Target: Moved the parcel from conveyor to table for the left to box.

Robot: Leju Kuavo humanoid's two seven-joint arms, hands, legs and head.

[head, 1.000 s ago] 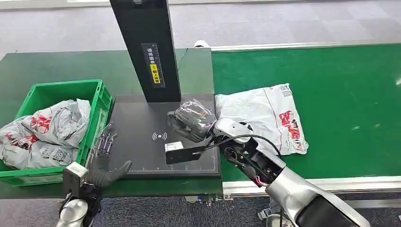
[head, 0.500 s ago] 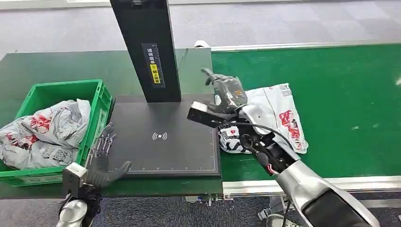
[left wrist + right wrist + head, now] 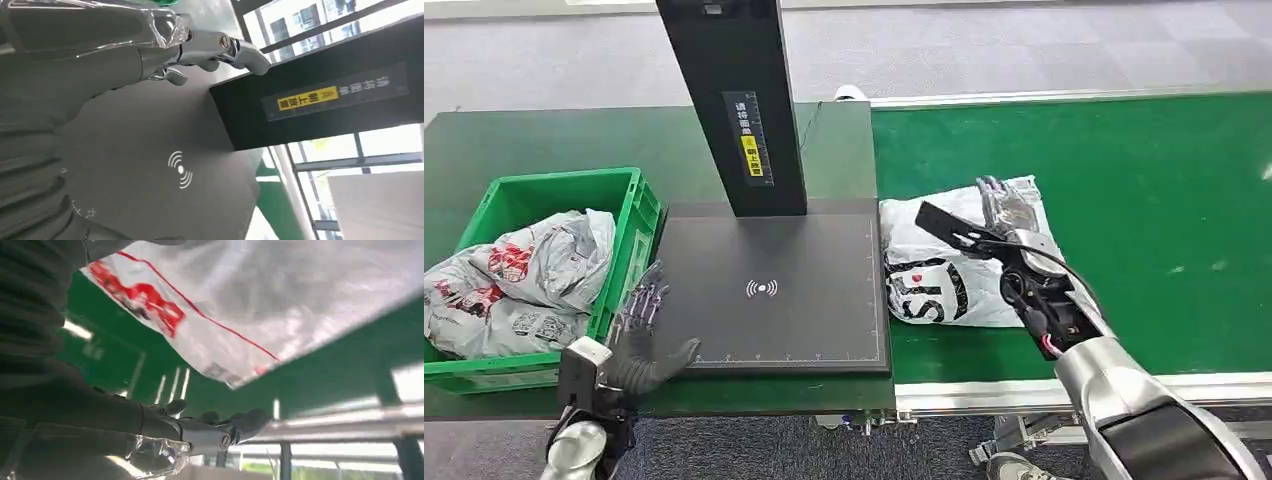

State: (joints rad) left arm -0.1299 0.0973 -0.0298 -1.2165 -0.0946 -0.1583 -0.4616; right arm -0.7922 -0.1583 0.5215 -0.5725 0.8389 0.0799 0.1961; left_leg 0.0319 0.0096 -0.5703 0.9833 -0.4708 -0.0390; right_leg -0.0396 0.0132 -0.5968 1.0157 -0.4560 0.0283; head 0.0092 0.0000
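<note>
Green conveyor (image 3: 1144, 180), right hand (image 3: 1004, 205) outstretched above parcel (image 3: 954, 270)

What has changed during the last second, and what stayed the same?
The right hand swung from above the black scanner pad out to the conveyor and now hangs open over the white parcel. It holds nothing. The parcel, the left hand and the green box did not move.

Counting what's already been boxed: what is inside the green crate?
The green crate holds grey plastic parcels with red print, at least two, heaped above its rim. They cover the crate's floor, so anything beneath them can't be seen.
</note>
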